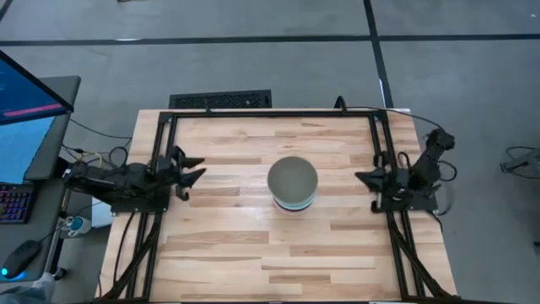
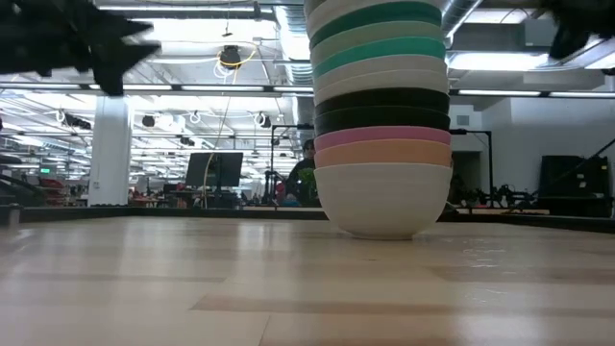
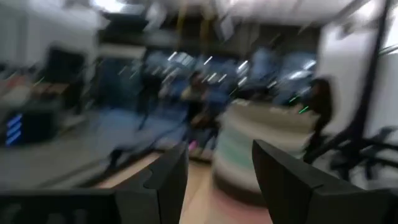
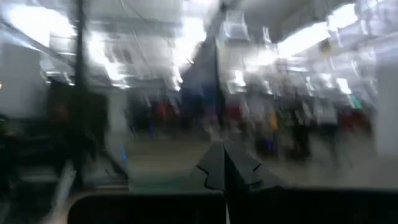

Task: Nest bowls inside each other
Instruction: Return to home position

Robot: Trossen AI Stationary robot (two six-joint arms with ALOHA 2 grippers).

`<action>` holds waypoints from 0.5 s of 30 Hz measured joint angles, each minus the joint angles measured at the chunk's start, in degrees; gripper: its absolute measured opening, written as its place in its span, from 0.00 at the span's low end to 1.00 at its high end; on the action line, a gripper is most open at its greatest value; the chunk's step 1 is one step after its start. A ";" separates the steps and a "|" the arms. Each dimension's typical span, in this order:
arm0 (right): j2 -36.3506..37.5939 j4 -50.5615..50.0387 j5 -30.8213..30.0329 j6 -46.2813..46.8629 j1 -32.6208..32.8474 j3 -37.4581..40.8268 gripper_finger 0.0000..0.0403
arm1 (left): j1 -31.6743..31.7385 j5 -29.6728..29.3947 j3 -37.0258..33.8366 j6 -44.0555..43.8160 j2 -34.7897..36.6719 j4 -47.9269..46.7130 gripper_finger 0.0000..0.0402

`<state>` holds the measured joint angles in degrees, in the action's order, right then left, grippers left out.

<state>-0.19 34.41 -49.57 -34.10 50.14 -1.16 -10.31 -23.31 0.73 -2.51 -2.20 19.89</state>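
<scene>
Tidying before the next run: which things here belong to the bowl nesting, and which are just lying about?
Job: bowl stack, mid-table; left gripper and right gripper, at the table's sides.
Lying about: keyboard, monitor.

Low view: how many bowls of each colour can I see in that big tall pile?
White or pale round smooth bowls: 5
Teal round smooth bowls: 2
Black round smooth bowls: 2
Pink round smooth bowl: 1
Orange round smooth bowl: 1
Total: 11 showing; more may sit above the picture's top edge.
</scene>
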 joint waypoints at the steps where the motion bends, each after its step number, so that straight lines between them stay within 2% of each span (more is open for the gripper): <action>1: 0.10 -3.37 -2.39 4.54 -1.31 0.67 0.03 | 0.30 -1.94 0.00 -1.39 -0.02 -2.49 0.43; 5: 0.08 -18.27 -2.87 25.52 -6.77 0.78 0.03 | 1.58 -7.01 0.00 -7.00 0.00 -12.56 0.43; 7: 0.07 -27.93 -2.83 31.56 -9.39 0.78 0.03 | 2.22 -9.33 0.08 -4.91 -0.53 -15.39 0.43; 8: -0.25 -31.95 -3.92 31.80 -10.72 0.77 0.03 | 2.44 -10.36 0.27 -3.08 -1.45 -15.34 0.43; 11: -4.32 -30.81 -5.21 30.41 -13.44 -0.08 0.03 | 2.54 -11.06 0.36 1.52 -2.37 -15.76 0.43; 15: -5.09 -31.57 -5.37 28.09 -15.62 -0.16 0.05 | 2.54 -11.41 0.49 3.62 -2.34 -16.36 0.43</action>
<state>-5.27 2.84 -54.93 -6.01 34.52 -1.32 -7.77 -34.72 1.22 1.11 -4.54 3.53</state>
